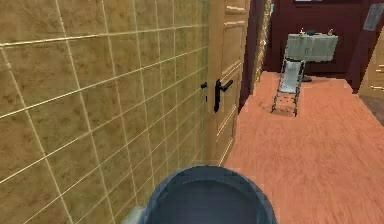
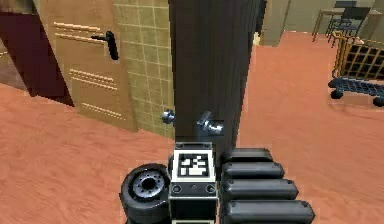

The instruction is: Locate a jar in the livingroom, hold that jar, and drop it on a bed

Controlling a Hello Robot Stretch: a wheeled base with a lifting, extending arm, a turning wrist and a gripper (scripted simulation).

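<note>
Tan tiles [image 1: 70,110] covered the wall on the forward view's left. A wooden door [image 1: 228,60] with a black handle [image 1: 218,92] stood at centre, and reddish floor [image 1: 320,150] ran to a table with a pale cloth at upper right. In the arm side view, a pale door [image 2: 85,60] sat upper left. The gripper [image 2: 146,190] lay at lower centre beside a white marker [image 2: 192,166]; whether it held anything could not be told. Above rose a dark door edge [image 2: 215,60] with silver handles [image 2: 208,123]. A wheeled cart [image 2: 358,65] stood at right.
</note>
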